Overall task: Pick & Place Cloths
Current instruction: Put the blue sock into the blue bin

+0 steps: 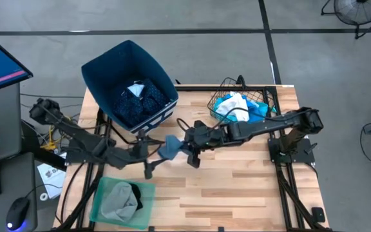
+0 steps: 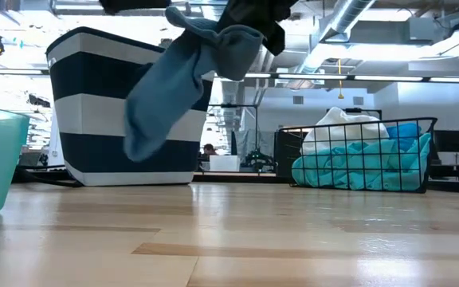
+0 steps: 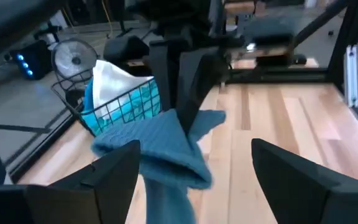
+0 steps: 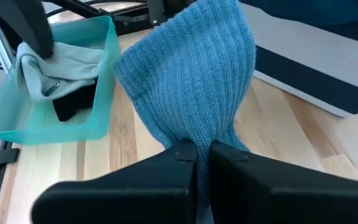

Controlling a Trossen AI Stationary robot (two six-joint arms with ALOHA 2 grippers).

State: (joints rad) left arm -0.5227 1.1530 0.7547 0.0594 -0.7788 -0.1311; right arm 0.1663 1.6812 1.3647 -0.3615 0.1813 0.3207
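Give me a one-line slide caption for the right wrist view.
Right gripper shut on a blue knit cloth, held above the wooden table near the green tray holding grey and black cloths.

Both arms meet mid-table; right gripper clamped, left gripper spread.

Right arm reaches in from its base at the table's right edge, stretched nearly level toward the centre, right gripper (image 1: pixel 187 149) (image 4: pixel 202 152) raised above the table with fingers pinched on a pale blue cloth (image 1: pixel 171 147) (image 2: pixel 183 76) (image 4: pixel 191 81) that hangs clear of the tabletop. Left arm comes from the left edge, elbow low, forearm angled toward the centre; left gripper (image 1: pixel 148 160) (image 3: pixel 194 165) sits just beside the hanging cloth, fingers (image 3: pixel 114 171) wide apart, gripping nothing.
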